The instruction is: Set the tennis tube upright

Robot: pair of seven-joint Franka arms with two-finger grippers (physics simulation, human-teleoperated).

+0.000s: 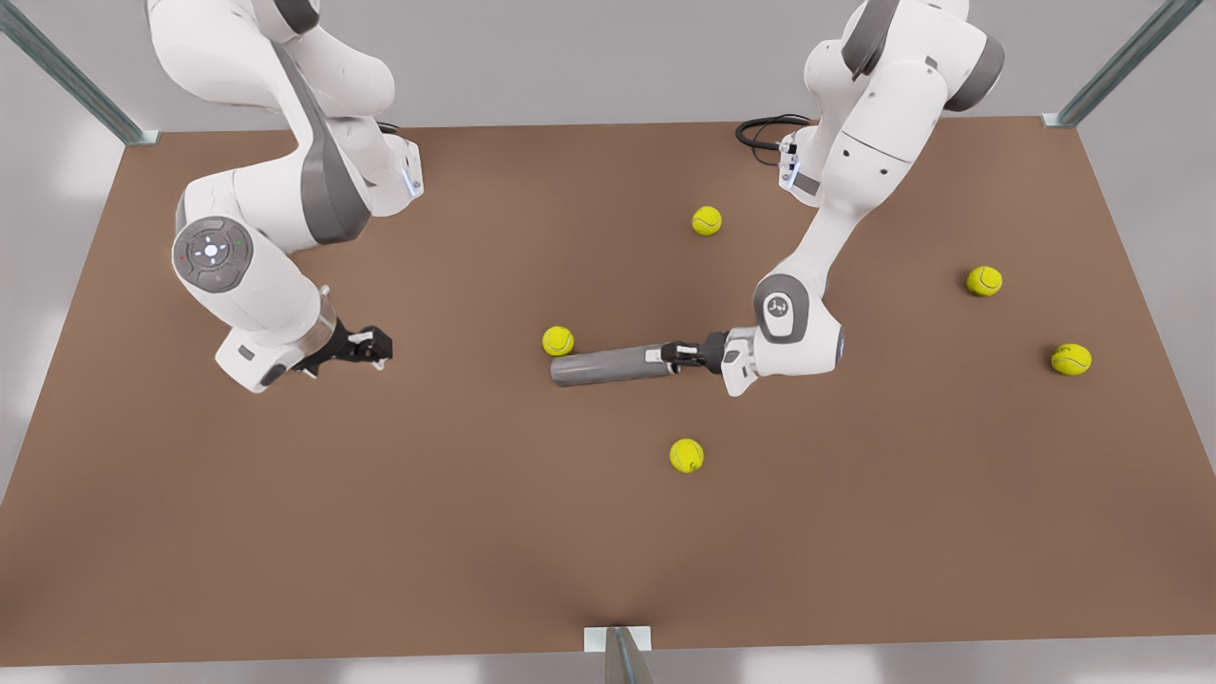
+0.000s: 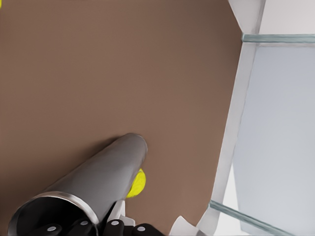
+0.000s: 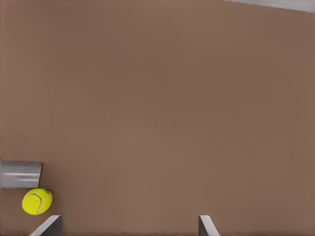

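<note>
Front view puts the tennis tube point(image 1: 608, 366) lying flat near the middle of the brown table point(image 1: 475, 532), its long axis running from 9 to 3 o'clock. The left gripper point(image 1: 665, 356) meets the tube at its 3 o'clock end, fingers closed on the rim there, so that end is largely covered by the dark fingers and the white hand behind them. A tennis ball point(image 1: 558, 341) sits at about 11 o'clock from the tube's free end, touching or just beside it; which of the two cannot be told.

In the left wrist view the tube point(image 2: 98, 182) stretches away from the camera, its silvery rim close up and cut off by the picture's edge. The mouth looks dark, and whether anything lies inside cannot be made out. That same ball point(image 2: 138, 184) peeks out from behind the tube, mostly hidden.

The right gripper point(image 1: 372, 347) hangs over bare table well away at 9 o'clock from the tube, waiting, its fingers spread apart. The right wrist view catches the two fingertips point(image 3: 49, 227) at the frame's edge, wide apart, with the tube's far end point(image 3: 19, 174) cut off and the ball point(image 3: 37, 201) beside it.

Four more balls point(image 1: 706, 220) lie scattered, all outside the tube.
</note>
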